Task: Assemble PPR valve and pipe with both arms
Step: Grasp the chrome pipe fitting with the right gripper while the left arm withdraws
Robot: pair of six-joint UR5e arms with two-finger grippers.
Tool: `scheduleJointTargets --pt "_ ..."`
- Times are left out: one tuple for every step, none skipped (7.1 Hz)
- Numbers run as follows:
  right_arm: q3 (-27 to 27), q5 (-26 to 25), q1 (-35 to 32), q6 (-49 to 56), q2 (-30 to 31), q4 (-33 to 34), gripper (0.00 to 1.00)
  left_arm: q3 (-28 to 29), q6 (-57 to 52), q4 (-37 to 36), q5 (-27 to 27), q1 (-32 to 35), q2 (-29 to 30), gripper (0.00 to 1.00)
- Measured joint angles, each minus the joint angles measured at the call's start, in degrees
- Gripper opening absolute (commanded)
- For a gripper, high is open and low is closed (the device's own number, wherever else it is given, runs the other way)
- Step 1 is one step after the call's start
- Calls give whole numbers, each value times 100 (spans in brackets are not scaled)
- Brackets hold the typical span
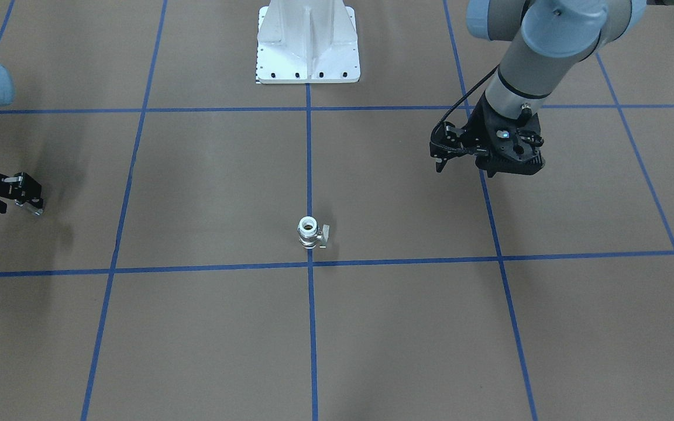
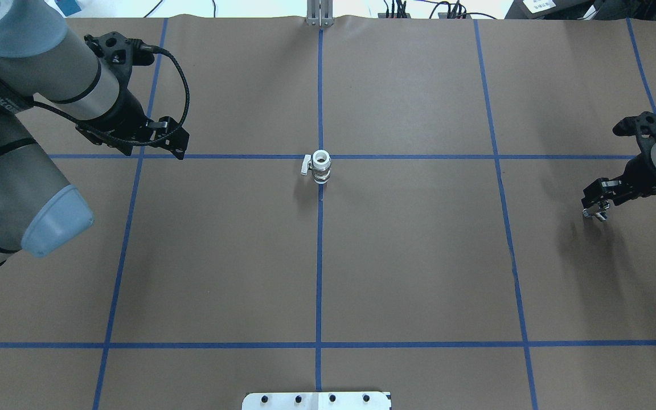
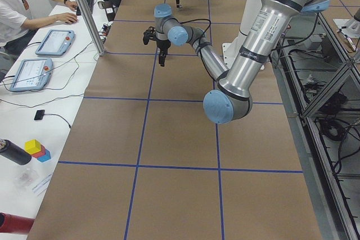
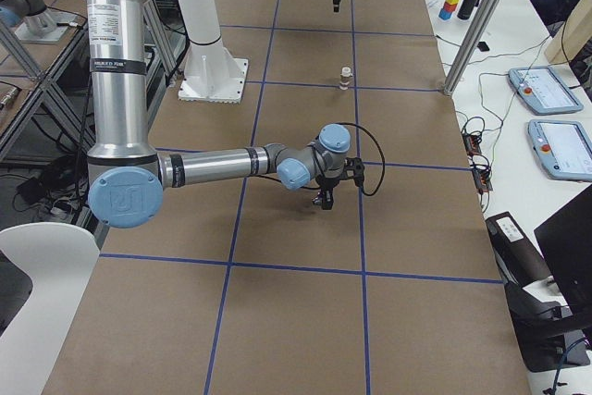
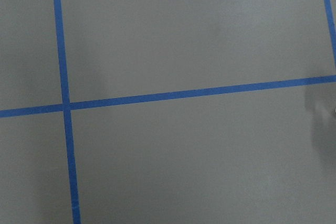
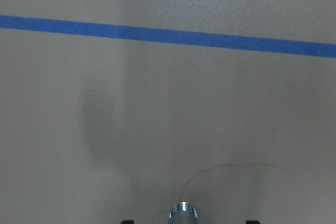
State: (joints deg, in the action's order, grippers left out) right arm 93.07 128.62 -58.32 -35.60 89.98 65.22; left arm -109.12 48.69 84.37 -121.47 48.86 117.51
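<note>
The PPR valve (image 1: 311, 232) stands upright at the table's centre on a blue tape crossing, its open white end up and its lever to the side; it also shows in the overhead view (image 2: 320, 166). My right gripper (image 2: 594, 212) is far off at the table's right end, low over the paper, still mostly open but closing on the small silver pipe (image 6: 182, 213), which is between the fingers. My left gripper (image 1: 512, 171) hovers above the table's left part, well away from the valve; its jaws look spread and it is empty. The left wrist view shows only paper and tape.
The white bolted pedestal (image 1: 308, 44) stands at the robot's edge of the table. Blue tape lines (image 2: 319, 256) grid the brown paper. An operator (image 3: 17, 4) with tablets sits at a side bench, beside a metal post (image 3: 84, 12).
</note>
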Motion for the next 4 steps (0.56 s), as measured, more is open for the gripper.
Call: scheduleJointTargets --pt "15 10 2 11 25 0 70 5 0 0 0 -4 0 99" --pt "35 18 5 15 45 0 70 8 0 0 0 -6 1 99" --pt "46 21 5 17 57 0 62 7 0 0 0 -8 5 99" --pt "50 22 5 16 63 0 39 6 2 -2 0 -11 8 99"
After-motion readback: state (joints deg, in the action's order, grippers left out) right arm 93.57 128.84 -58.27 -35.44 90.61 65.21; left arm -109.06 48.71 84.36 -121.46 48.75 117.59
